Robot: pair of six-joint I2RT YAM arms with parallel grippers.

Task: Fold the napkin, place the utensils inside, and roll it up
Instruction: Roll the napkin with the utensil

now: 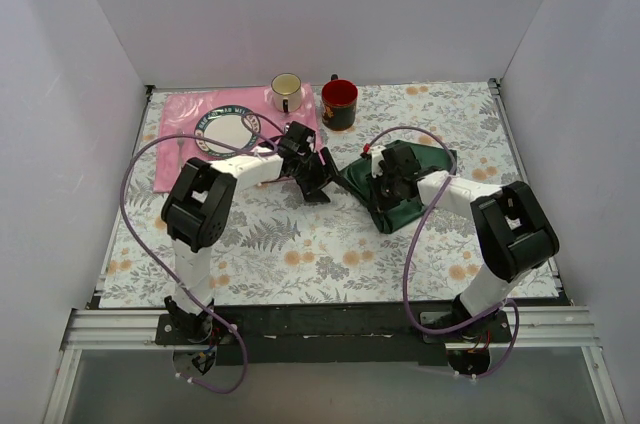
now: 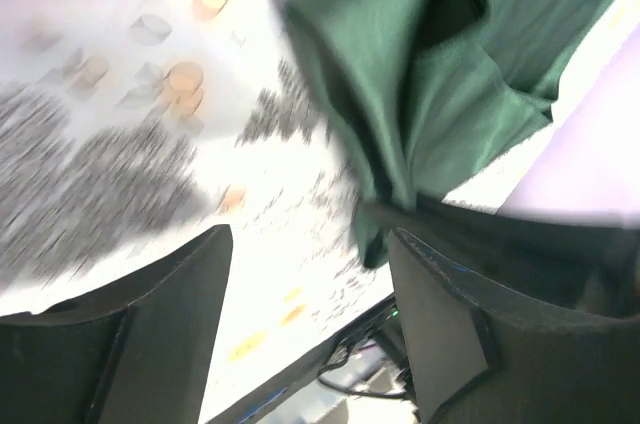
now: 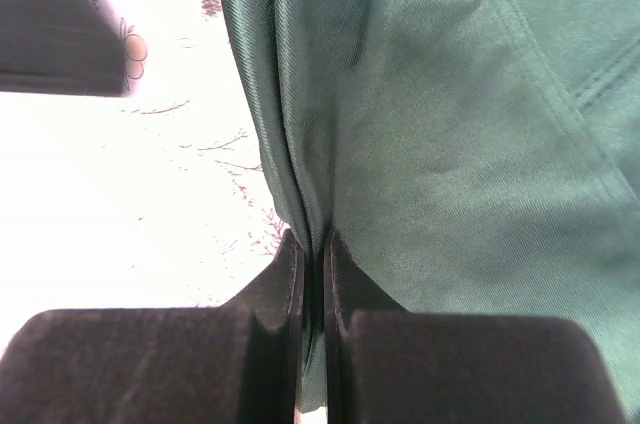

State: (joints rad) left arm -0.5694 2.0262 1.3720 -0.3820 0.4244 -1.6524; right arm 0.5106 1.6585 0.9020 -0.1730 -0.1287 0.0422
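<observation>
napkin [image 1: 362, 184] bunched on floral tablecloth [image 1: 300, 244], right of centre. right gripper [image 3: 313, 254] pressed together, pinching napkin fold. left gripper [image 2: 305, 274] spread, nothing between fingers, napkin edge just beside it. placemat [image 1: 175, 149] with plate [image 1: 228, 131] far left.

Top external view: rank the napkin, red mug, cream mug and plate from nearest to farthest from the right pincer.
1. napkin: pinched in the right pincer itself.
2. red mug: far side, just to its left.
3. cream mug: farther left, at the back.
4. plate: farthest left, on the pink placemat.
</observation>
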